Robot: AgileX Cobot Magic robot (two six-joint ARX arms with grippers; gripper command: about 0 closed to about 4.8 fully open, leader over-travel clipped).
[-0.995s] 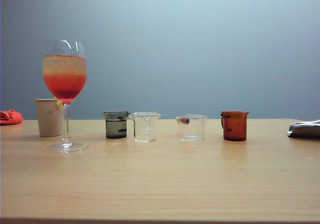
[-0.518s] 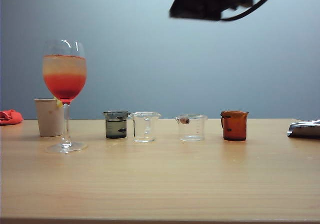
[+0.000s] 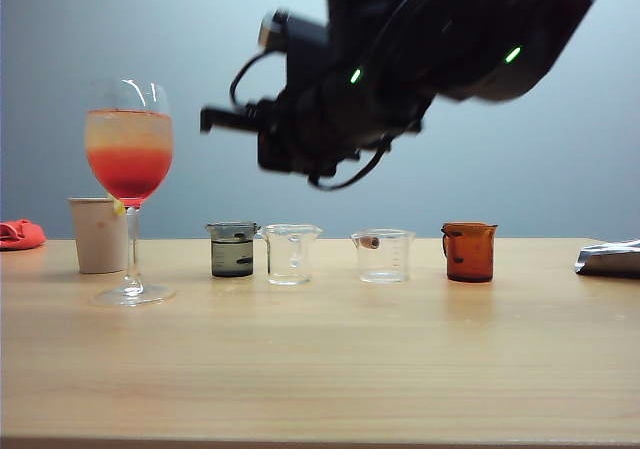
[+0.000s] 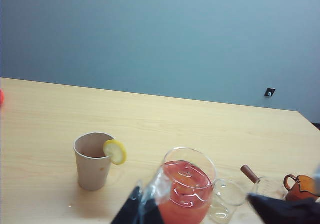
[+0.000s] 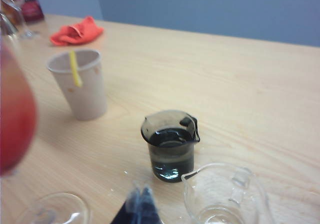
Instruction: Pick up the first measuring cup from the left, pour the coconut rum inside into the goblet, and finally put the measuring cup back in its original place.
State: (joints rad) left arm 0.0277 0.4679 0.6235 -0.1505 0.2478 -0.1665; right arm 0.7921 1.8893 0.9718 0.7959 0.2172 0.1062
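Hovering shut and empty above the measuring cup (image 5: 170, 144), which stood on the counter (image 3: 320, 359) beside the goblet (image 3: 129, 159), right end effector (image 5: 140, 198) needed opening and lowering squarely; left end effector (image 4: 197, 211) gaped, empty.

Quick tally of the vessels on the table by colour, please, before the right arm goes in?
Smoky grey measuring cup: 1
Clear measuring cups: 2
Amber measuring cup: 1
Goblet with red-orange drink: 1
Beige paper cup: 1
Total: 6
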